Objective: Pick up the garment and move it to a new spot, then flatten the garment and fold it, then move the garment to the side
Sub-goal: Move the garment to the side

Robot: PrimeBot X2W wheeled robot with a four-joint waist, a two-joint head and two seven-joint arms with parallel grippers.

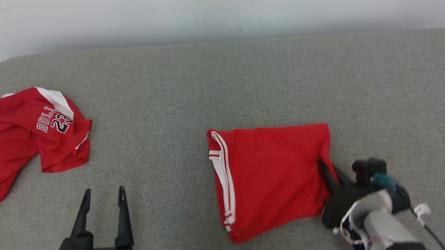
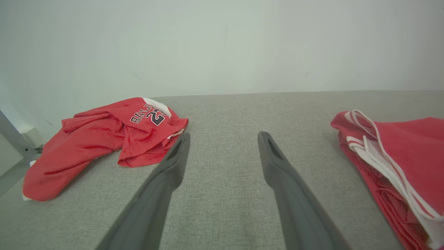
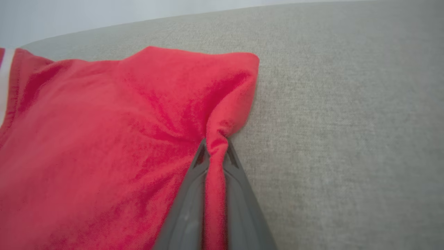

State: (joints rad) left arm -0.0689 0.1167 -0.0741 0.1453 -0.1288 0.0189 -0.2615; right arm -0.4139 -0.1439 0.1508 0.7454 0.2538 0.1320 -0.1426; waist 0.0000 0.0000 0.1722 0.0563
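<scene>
Two red garments lie on one grey fabric-covered counter [image 1: 220, 83], and two pincers are over it. The task's thing, a folded red cloth garment with white side stripes [image 1: 274, 175], lies flat at about 4 o'clock from the middle of the head view. It forms a rough rectangle with the white stripes running down its 9 o'clock edge. The right pincer [image 1: 325, 165] reaches in from 5 o'clock and meets this garment at its 3 o'clock edge. In the right wrist view its two dark fingers [image 3: 187, 201] are clenched on a pinched ridge of the red cloth, which rises between them and puckers the fabric around the grip. The rest of the garment rests on the counter.

The second garment, a crumpled red jersey with white trim and dark "BULLS 23" lettering [image 1: 17, 143], lies at 9 o'clock in the head view. It is well apart from the folded one and runs partly past the view's edge. The left pincer [image 1: 104, 190] sits at 7 o'clock, released, its two fingers spread wide over bare counter, tips pointing to 12 o'clock. In the left wrist view the jersey is at 10 o'clock of those fingers and the striped garment at 3 o'clock, neither touching them. One plain pale wall [image 1: 216, 11] runs behind the counter at 12 o'clock
</scene>
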